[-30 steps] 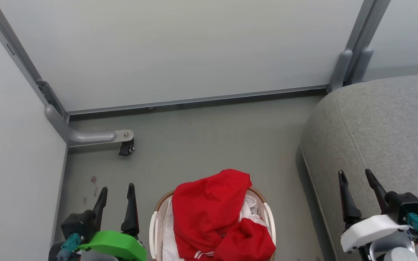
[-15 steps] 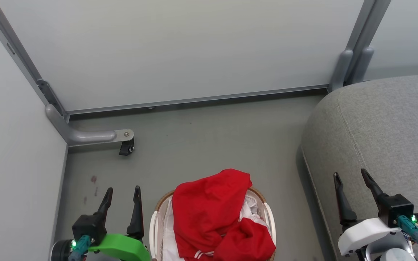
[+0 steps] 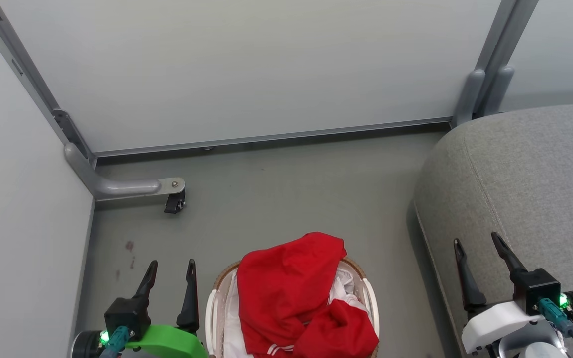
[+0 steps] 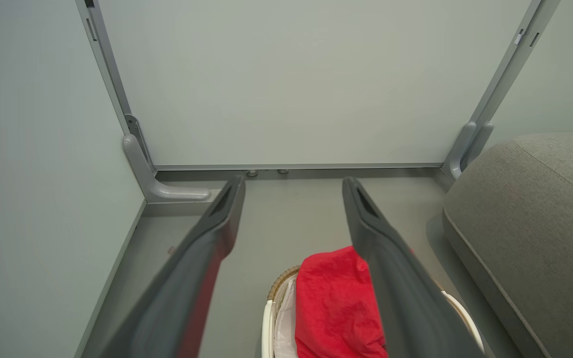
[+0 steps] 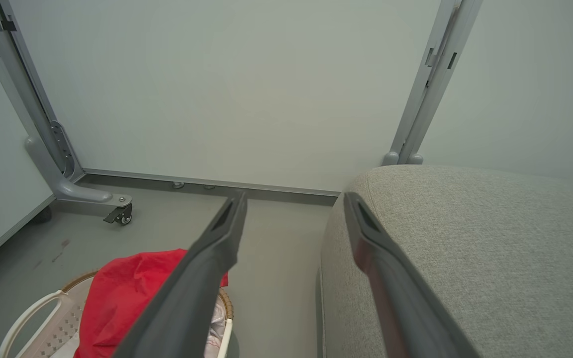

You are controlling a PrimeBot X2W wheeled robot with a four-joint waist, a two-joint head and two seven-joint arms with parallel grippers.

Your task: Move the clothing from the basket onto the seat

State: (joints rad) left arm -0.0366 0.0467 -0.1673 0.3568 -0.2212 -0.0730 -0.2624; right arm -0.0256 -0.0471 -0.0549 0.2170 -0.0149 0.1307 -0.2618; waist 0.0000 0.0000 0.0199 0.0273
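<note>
Both of my grippers are hanging low and close to me, and both are holding nothing. My left gripper (image 3: pixel 171 263) is hanging just left of the basket (image 3: pixel 210 311), with its two fingers spread wide apart and pointing away from me. My right gripper (image 3: pixel 476 239) is hanging over the edge of the seat (image 3: pixel 530 169), and its fingers are spread wide too.

Between them, the basket is sitting on the floor (image 3: pixel 276 189), and the clothing (image 3: pixel 286 288) is lying piled up inside it. The red pile is bulging over the far rim, and a bit with white stripes is peeking out on the near side. A white cloth (image 3: pixel 346 286) is showing under it.

I am thinking the job is only starting. Nothing red is lying on the part of the seat I am seeing, so all the clothing is left to move. I am guessing I am going to reach into the basket, pinch a piece, and carry it to my right.

Farther off, the grey seat is sitting apart from the basket, with a strip of floor between them. Behind it all, a pale wall (image 3: pixel 246 69) is standing, with a small wheel (image 3: pixel 173 203) at its foot.
</note>
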